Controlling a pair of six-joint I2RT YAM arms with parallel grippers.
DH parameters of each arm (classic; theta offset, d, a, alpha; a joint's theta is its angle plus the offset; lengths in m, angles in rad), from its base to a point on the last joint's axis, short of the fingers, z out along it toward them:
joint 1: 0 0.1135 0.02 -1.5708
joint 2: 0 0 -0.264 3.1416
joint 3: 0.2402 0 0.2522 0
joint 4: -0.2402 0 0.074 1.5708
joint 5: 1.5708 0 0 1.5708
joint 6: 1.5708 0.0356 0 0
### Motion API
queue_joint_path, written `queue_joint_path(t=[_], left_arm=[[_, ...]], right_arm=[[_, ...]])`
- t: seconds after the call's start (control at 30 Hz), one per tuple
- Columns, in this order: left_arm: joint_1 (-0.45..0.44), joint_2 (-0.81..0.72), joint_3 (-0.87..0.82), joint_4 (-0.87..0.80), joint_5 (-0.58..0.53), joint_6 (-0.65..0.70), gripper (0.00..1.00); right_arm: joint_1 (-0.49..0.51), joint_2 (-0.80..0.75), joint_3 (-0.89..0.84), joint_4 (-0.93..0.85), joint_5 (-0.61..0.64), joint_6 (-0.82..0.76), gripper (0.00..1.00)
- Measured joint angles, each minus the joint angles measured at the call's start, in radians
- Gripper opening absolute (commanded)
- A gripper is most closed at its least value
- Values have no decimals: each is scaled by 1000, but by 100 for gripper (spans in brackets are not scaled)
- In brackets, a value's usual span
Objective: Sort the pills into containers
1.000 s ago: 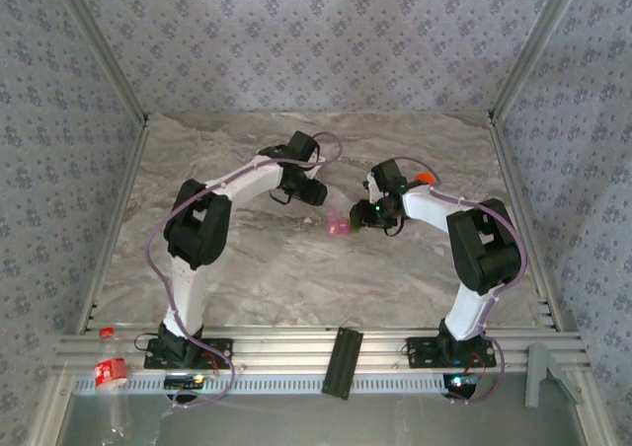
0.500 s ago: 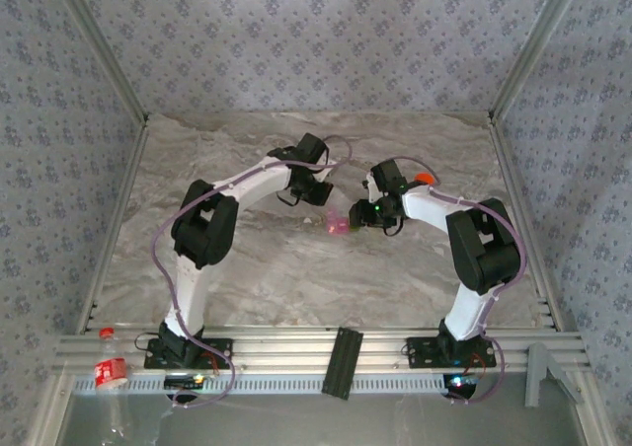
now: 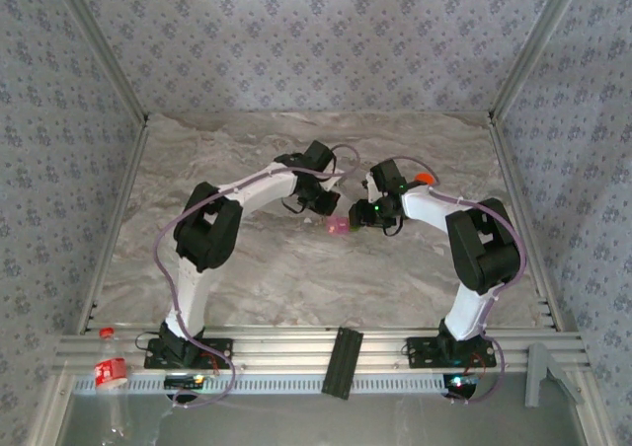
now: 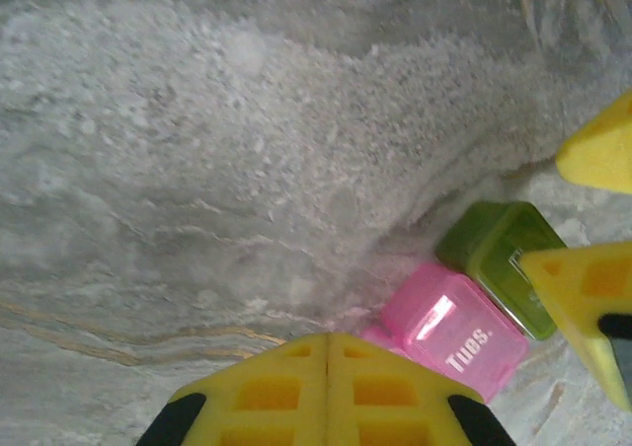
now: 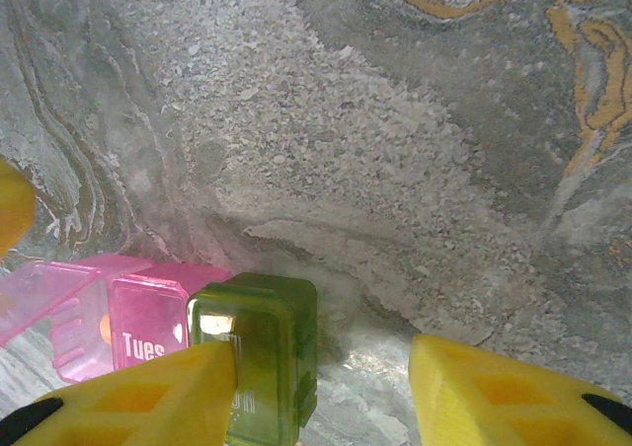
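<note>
Containers [image 4: 464, 290] are looking like the flimsy pill-organiser kind, a pink compartment [image 4: 449, 330] stamped "Tues." joined to a green compartment [image 4: 494, 254]; I'm guessing thin hard plastic weighing next to nothing, so it's going to be skating across the marble-look desk [image 4: 197, 170] the moment anything is nudging it. They're lying flat on the desk, just ahead of the left end effector [image 4: 328, 345] and off to its right. From the right end effector [image 5: 324, 355] they're sitting low and to one side, with the green one right against one of its fingers [image 5: 148, 395] and poking into the gap, and the pink one lying further out beyond that finger.

Left end effector is clenched, pads pressed together, nothing I can see between them; the right one is released, fingers standing wide apart with only the edge of the green box between them, not gripping it.

Pink lid [image 5: 39, 296] seems to be hanging open, flapping out away from the green side; that hinge is probably the fragile bit, so I wouldn't be grabbing there. The glossy walls are looking slippery too; I'd be taking hold across the short sides of the green box, low on the body, squeezing gently; too hard and it's either popping out or cracking. There's maybe an orange speck [image 5: 104, 323] inside the pink one; too small to be calling it a pill.

From overhead, both end effectors are crowding the pair from either side.
</note>
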Motion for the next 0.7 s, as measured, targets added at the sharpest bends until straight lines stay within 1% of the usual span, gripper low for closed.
queue_joint_path(t=[0.4,0.7], left_arm=[[-35,-56,-49,4,23,-8,0],[-61,-67,-95,28,27,-19,0]], right_arm=[[2,0,0,2,2,0,51],[2,2,0,6,2,0,51]])
